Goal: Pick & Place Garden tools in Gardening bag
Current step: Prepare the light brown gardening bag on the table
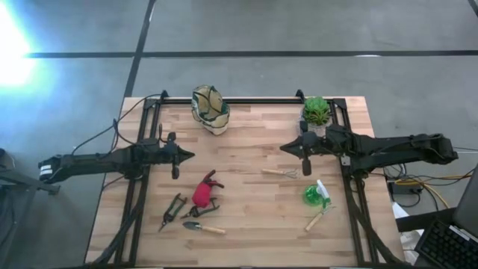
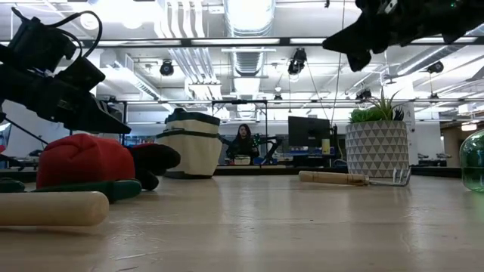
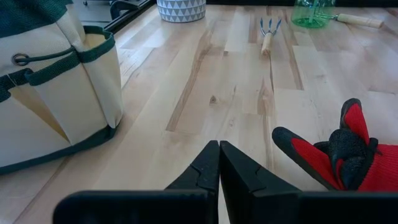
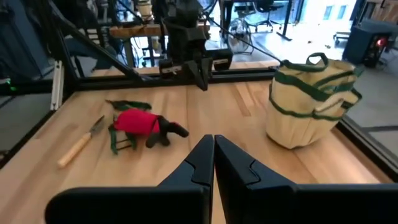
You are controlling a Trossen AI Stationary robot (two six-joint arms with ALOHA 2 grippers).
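While nothing has yet been lifted, the stock lies as follows.

Gardening bag (image 1: 210,109): beige with green trim, upright at the far edge of the worktop (image 1: 254,217), mouth up, so tools can be dropped in from above. No tool can be seen in it from overhead.

Red-and-black glove (image 1: 205,192): crumpled near the middle, nearest the left arm.

Pruners (image 1: 172,210) and wooden-handled trowel (image 1: 203,228): flat near the front edge, just beside the glove.

Hand fork (image 1: 281,172): flat, below the right arm.

Green spray bottle (image 1: 314,195): on the right side, a second wooden-handled tool (image 1: 317,218) just beside it.

Potted plant (image 1: 317,113): far right corner, likely not for packing.

Left pincer (image 1: 175,155): fingers pressed together, empty, raised between bag and glove.

Right pincer (image 1: 305,153): likewise closed and empty, raised near the fork.
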